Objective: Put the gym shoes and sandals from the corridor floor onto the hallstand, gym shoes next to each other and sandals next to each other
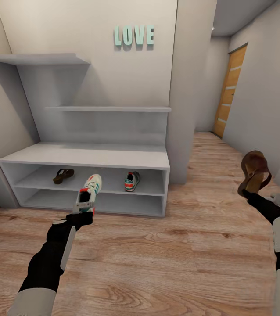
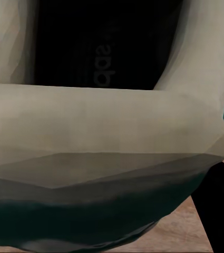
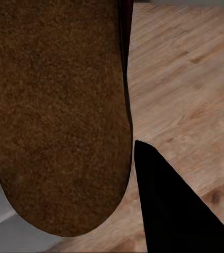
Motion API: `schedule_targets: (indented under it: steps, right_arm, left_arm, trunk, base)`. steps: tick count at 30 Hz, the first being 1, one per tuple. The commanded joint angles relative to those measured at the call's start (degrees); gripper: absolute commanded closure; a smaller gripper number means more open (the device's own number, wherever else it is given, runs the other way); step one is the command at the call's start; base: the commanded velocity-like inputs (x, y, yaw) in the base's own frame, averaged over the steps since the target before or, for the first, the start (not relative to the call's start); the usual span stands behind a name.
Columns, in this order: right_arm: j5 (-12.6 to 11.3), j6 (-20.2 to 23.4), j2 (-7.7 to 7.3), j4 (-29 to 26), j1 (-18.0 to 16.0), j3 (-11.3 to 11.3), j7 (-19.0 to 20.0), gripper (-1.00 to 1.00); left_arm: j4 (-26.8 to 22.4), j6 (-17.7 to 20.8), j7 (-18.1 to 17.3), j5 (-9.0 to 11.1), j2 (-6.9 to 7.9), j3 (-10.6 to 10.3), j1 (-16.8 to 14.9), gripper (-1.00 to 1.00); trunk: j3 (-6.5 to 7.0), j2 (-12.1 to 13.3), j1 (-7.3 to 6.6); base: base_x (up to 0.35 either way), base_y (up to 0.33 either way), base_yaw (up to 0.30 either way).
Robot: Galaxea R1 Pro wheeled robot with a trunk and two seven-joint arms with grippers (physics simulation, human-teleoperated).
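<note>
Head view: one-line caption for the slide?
Facing the hallstand, left tool holds a gym shoe, right tool a sandal; one sandal and one sneaker already shelved.

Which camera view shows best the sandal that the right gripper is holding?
The head view: there the whole held sandal shows, raised above the floor in the right gripper, straps and heel visible. The right wrist view shows just its brown sole very close. The left wrist view shows a sneaker instead.
</note>
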Motion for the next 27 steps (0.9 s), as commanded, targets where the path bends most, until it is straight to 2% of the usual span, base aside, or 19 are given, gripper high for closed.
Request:
schedule_targets:
  steps: [1, 4, 6, 7, 10, 12, 13, 18, 20, 22, 27]
  right_arm:
    - [-0.9, 0.5, -0.73, 0.0, 0.0, -0.4, -0.3, 1.00]
    - [-0.9, 1.5, -5.02, 0.0, 0.0, -2.1, -5.0, 1.00]
    - [-1.0, 5.0, -8.49, 0.2, 0.0, -4.2, -7.7, 1.00]
    - [-1.0, 6.1, -9.38, 0.3, 0.0, -4.9, -8.0, 1.00]
    - [-1.0, 10.4, -14.08, 0.5, 0.0, -8.7, -9.0, 1.00]
    - [-1.0, 11.5, -16.03, 0.6, 0.0, -10.0, -9.2, 1.00]
    - [-0.9, 11.6, -16.44, 0.6, 0.0, -10.2, -9.2, 1.00]
    - [-0.9, 12.2, -20.55, 0.6, 0.0, -11.1, -9.3, 1.00]
    - [-0.4, 12.3, -21.87, 0.7, 0.0, -11.3, -9.3, 1.00]
    - [1.3, 12.3, -22.42, 0.7, 0.0, -11.3, -9.3, 1.00]
    - [5.0, 12.4, -22.75, 0.7, 0.0, -11.4, -9.2, 1.00]
  left_arm:
    - [0.0, 0.7, -0.1, -0.3, -0.04, 0.1, -0.1, 1.00]
    - [0.1, 5.1, -0.1, -0.4, 0.07, 0.1, -0.3, 1.00]
    - [0.2, 7.3, 0.0, -0.4, 0.10, 0.1, -0.4, 1.00]
    - [0.2, 7.6, 0.0, -0.4, 0.10, 0.1, -0.4, 1.00]
    - [0.5, 8.8, 0.0, -0.5, 0.11, 0.1, -0.6, 1.00]
    - [1.8, 9.1, 0.0, -0.6, 0.08, 0.0, -1.0, 1.00]
    - [2.3, 9.2, 0.0, -0.7, 0.07, 0.0, -1.2, 1.00]
    - [8.9, 9.7, 0.0, -1.1, 0.03, -0.1, -6.0, 1.00]
    - [12.1, 11.9, 0.0, -1.2, 0.03, -0.1, -8.8, 1.00]
    - [15.1, 14.1, -0.1, -1.3, -0.03, -0.1, -12.0, 1.00]
    - [18.2, 15.6, 0.0, -1.4, -0.30, -0.4, -16.6, 1.00]
  trunk:
    - [-0.06, 0.0, -0.01]
    - [-0.06, 0.0, -0.01]
    - [-0.06, 0.0, -0.01]
    - [-0.06, 0.0, -0.01]
    - [-0.06, 0.0, -0.01]
    - [-0.06, 0.0, -0.01]
    - [-0.06, 0.0, -0.01]
    - [-0.06, 0.0, -0.01]
    - [-0.06, 0.0, -0.01]
    - [-0.06, 0.0, -0.01]
    - [-0.06, 0.0, -0.01]
  base:
    - [0.000, 0.000, 0.000]
    - [0.000, 0.000, 0.000]
    - [0.000, 0.000, 0.000]
    - [0.000, 0.000, 0.000]
    - [0.000, 0.000, 0.000]
    - [0.000, 0.000, 0.000]
    - [0.000, 0.000, 0.000]
    - [0.000, 0.000, 0.000]
    - [0.000, 0.000, 0.000]
    - [0.000, 0.000, 0.000]
    - [0.000, 0.000, 0.000]
